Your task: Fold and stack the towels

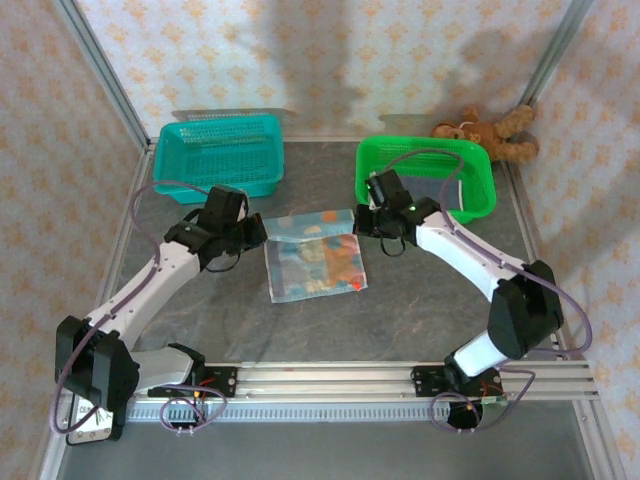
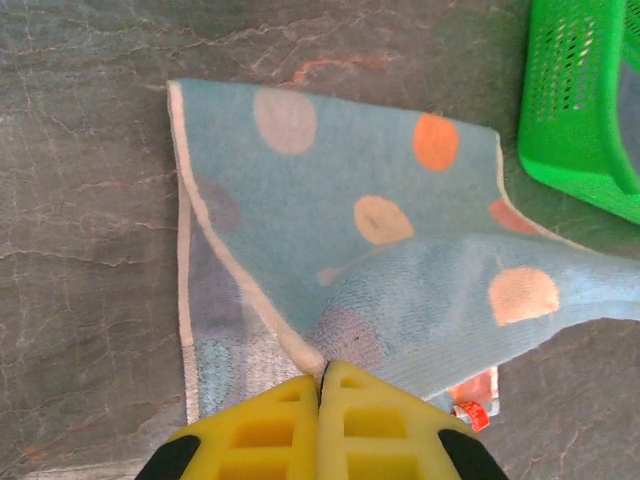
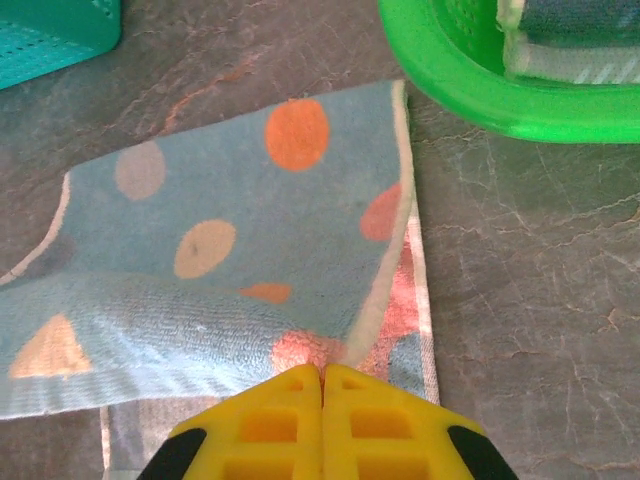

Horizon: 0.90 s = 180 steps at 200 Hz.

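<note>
Reaching inward from both sides, the two arms meet over a towel [image 1: 315,262] that lies near the middle of the grey table [image 1: 330,325], between the teal basket [image 1: 215,122] and the green basket [image 1: 420,147].

The left arm [image 1: 150,285] stretches diagonally up from its base at the near left corner, its wrist bent toward the towel's left edge. The left gripper [image 2: 322,382] has its yellow fingers [image 2: 265,430] pressed together, pinching a corner of the towel's upper layer. In the left wrist view, this dotted blue layer is lifted and folded over the layer lying flat on the table.

The right arm [image 1: 470,255] rises from its base at the near right and bends at the elbow. Its forearm slopes back toward the centre, ending just in front of the green basket. The right gripper [image 3: 322,375] is likewise closed, its fingers [image 3: 380,425] clamped on the towel's other lifted corner, where the white hem runs down to the fingertips.

Both grippers are raised well above the table. More folded towels [image 3: 565,40] lie inside the green basket. A brown teddy bear [image 1: 492,132] rests against the back wall behind it.
</note>
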{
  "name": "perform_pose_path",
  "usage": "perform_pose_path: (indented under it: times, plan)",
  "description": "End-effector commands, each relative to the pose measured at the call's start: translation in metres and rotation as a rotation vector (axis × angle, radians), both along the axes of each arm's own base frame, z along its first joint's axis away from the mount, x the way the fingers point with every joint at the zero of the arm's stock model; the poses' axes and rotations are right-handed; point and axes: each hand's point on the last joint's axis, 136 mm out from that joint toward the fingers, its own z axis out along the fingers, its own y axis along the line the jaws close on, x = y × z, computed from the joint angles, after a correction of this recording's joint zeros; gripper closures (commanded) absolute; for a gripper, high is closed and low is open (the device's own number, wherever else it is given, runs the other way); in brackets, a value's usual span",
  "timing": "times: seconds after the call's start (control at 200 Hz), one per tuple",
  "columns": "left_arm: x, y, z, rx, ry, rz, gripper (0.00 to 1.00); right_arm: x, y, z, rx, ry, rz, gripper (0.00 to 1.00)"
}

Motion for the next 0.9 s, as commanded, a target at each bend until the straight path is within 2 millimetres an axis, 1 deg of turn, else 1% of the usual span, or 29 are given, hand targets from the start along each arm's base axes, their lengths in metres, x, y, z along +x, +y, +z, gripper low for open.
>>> perform_pose_path:
  times: [0.0,0.1,0.4,0.59,0.741,0.896]
  plan:
    - [-0.013,0.002,-0.012,0.013,0.029,0.015,1.00,-0.012,-0.005,0.003,-0.007,-0.007,-0.020,0.94]
    - [-0.022,0.000,-0.025,0.013,0.058,0.014,1.00,-0.021,-0.008,-0.007,-0.009,0.008,-0.025,0.93]
    - [-0.050,-0.006,-0.061,0.009,0.108,0.019,1.00,-0.047,-0.018,-0.053,-0.017,0.097,-0.045,0.92]
    - [-0.060,-0.012,-0.079,0.007,0.130,0.012,1.00,-0.058,-0.017,-0.077,-0.024,0.142,-0.043,0.91]
    - [-0.066,-0.015,-0.092,0.019,0.153,0.004,1.00,-0.065,-0.014,-0.088,-0.033,0.163,-0.034,0.91]
    - [-0.070,-0.018,-0.098,0.019,0.159,-0.004,1.00,-0.072,-0.011,-0.094,-0.042,0.173,-0.022,0.91]
